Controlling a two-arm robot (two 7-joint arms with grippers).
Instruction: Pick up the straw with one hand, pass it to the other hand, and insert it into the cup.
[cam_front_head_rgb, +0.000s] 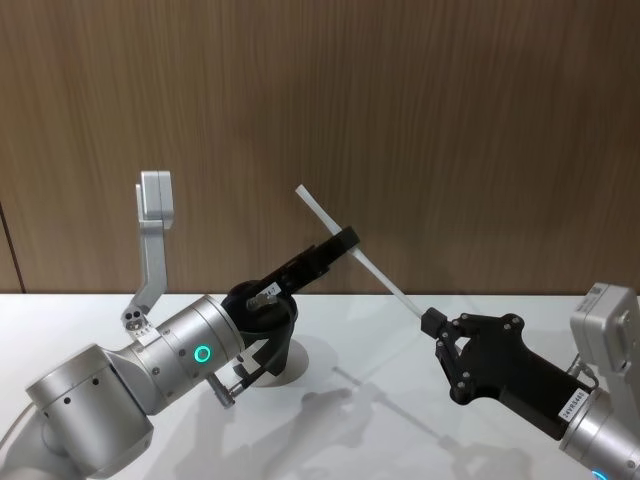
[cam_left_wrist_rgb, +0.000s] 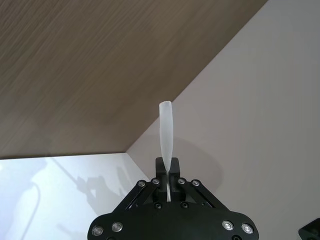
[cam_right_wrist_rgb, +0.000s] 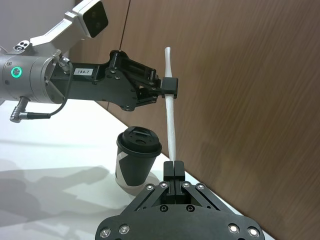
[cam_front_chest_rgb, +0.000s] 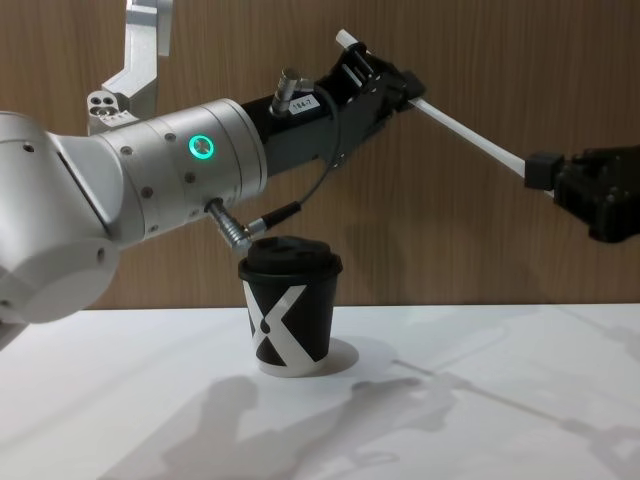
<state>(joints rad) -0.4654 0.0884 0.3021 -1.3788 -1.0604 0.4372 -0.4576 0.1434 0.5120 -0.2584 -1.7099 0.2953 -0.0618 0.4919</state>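
The white straw (cam_front_head_rgb: 375, 268) hangs slanted in the air, held at two places. My left gripper (cam_front_head_rgb: 345, 240), on the silver wrist with the green ring, is shut on the straw's upper part (cam_left_wrist_rgb: 166, 135). My right gripper (cam_front_head_rgb: 432, 322), black and blocky, is shut on the straw's lower end (cam_right_wrist_rgb: 171, 125). In the chest view the straw (cam_front_chest_rgb: 470, 135) spans from the left gripper (cam_front_chest_rgb: 400, 90) down to the right gripper (cam_front_chest_rgb: 540, 170). The black cup (cam_front_chest_rgb: 290, 320) with its white X and black lid stands upright on the table, below the left arm; its lid (cam_front_head_rgb: 258, 297) peeks out behind that arm.
A white table (cam_front_head_rgb: 400, 430) lies under both arms and a brown wood-grain wall (cam_front_head_rgb: 450, 120) rises close behind the cup. The left wrist's silver camera bracket (cam_front_head_rgb: 153, 230) sticks up at the left.
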